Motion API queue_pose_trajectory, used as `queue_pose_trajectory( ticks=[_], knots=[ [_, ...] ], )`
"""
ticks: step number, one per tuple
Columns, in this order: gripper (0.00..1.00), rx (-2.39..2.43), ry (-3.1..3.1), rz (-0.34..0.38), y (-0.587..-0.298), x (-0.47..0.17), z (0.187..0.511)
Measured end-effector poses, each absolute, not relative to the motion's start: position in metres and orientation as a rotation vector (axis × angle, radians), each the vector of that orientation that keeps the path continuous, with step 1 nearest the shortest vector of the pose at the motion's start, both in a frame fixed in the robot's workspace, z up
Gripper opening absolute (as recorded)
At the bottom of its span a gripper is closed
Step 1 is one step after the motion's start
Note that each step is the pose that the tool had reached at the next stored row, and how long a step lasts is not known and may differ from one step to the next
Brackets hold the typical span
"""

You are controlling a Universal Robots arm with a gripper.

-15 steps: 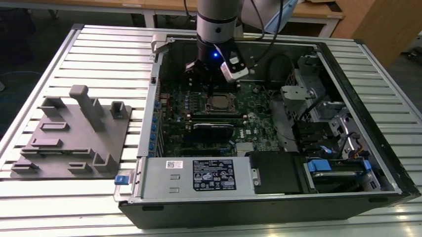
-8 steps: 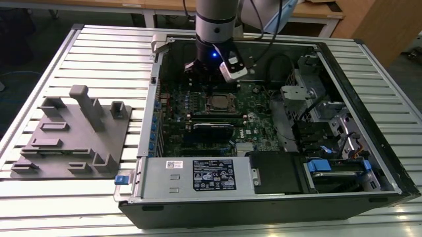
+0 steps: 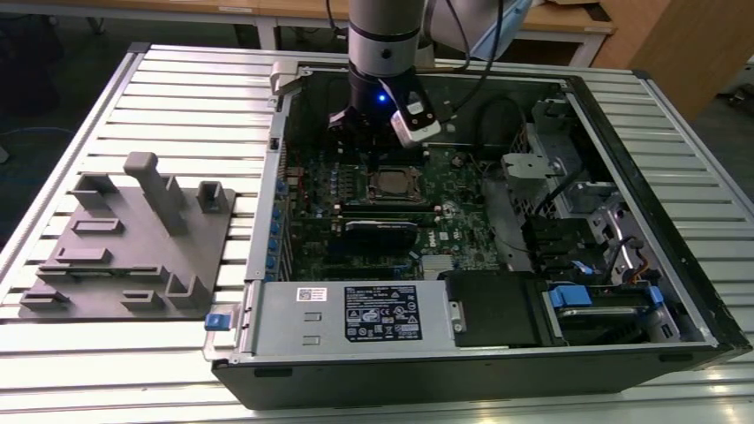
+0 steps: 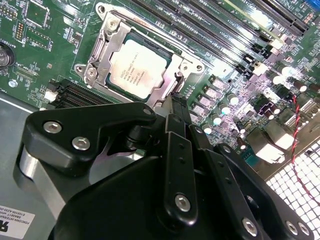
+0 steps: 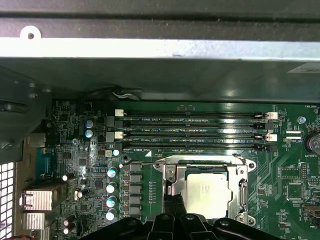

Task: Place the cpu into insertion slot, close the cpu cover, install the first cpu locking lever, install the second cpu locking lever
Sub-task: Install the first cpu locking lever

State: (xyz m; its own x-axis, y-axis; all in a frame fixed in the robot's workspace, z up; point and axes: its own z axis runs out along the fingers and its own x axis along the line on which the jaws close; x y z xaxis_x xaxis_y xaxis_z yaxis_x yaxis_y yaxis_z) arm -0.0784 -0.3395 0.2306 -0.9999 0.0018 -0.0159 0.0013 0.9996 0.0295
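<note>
The small, flat, square cpu with its pale silvery metal face (image 4: 136,67) is lying seated in the square, silver-framed insertion slot (image 4: 90,72) on the green motherboard (image 3: 460,208). The thin silvery cpu cover (image 4: 150,37), a frame plate with a cut-out middle, is resting flat over the chip's edges. Placing and covering are therefore looking done. Whether the locking levers are latched I cannot tell.

The black gripper (image 4: 175,102) is hanging low inside the case, with its tip right at one edge of the socket. Its jaws are sitting drawn together with no gap showing and nothing visible between them. I cannot tell whether the tip is touching the frame.

The chip is likely handling as light, stiff and smooth, and it is probably delicate on its underside. It would be best taken by its side edges, never pressed on its face. The cover is looking like springy sheet metal, stiff enough to push at its free edge.

Room is proving tight, with long black memory slots (image 5: 195,127) running just beside the socket and capacitors crowding near another side. The open black computer case (image 3: 471,384) is lying on a slatted aluminium tabletop (image 3: 118,371). A grey moulded fixture tray (image 3: 130,238) is sitting beside it, at the exterior view's left, and a wooden desk (image 3: 566,18) is standing behind.
</note>
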Motion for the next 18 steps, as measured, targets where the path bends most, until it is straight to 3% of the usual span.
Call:
queue_pose_trajectory(
  ticks=[18],
  knots=[
    [0.11, 0.002, 3.125, 0.046, -0.339, -0.095, 0.23]
  ],
)
